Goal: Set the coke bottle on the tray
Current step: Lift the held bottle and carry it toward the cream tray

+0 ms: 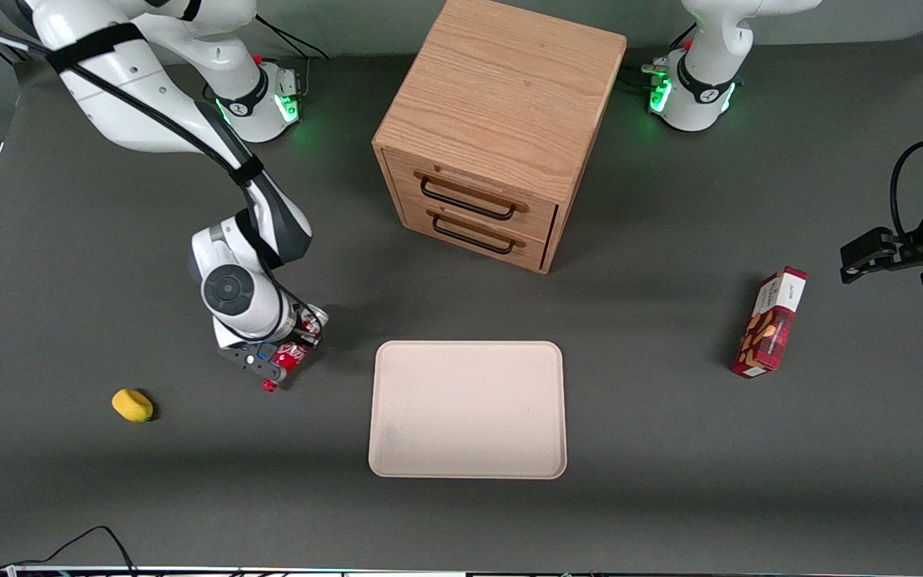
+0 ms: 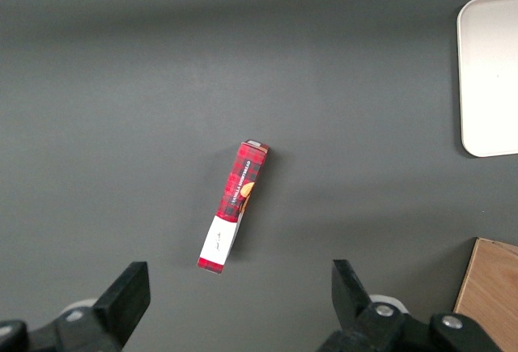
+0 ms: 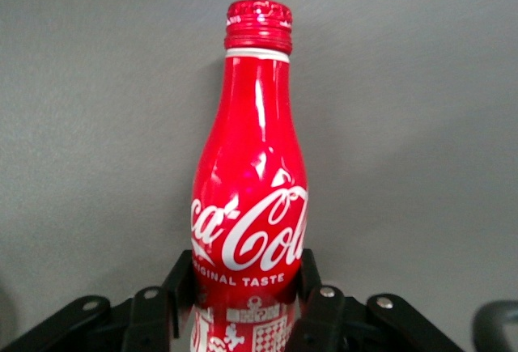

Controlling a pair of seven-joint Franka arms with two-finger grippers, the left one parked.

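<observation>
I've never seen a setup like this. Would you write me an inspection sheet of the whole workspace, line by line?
Surface: dark grey table.
Job's things: coke bottle lying between the gripper's fingers; beige tray has nothing on it.
Clutter: wooden drawer cabinet, red snack box, yellow lemon.
Grippers: gripper low over the table beside the tray, fingers closed on the bottle.
Cables: black cable at the table edge nearest the camera.
Surroundings: grey wall behind the table, floor at the left.
</observation>
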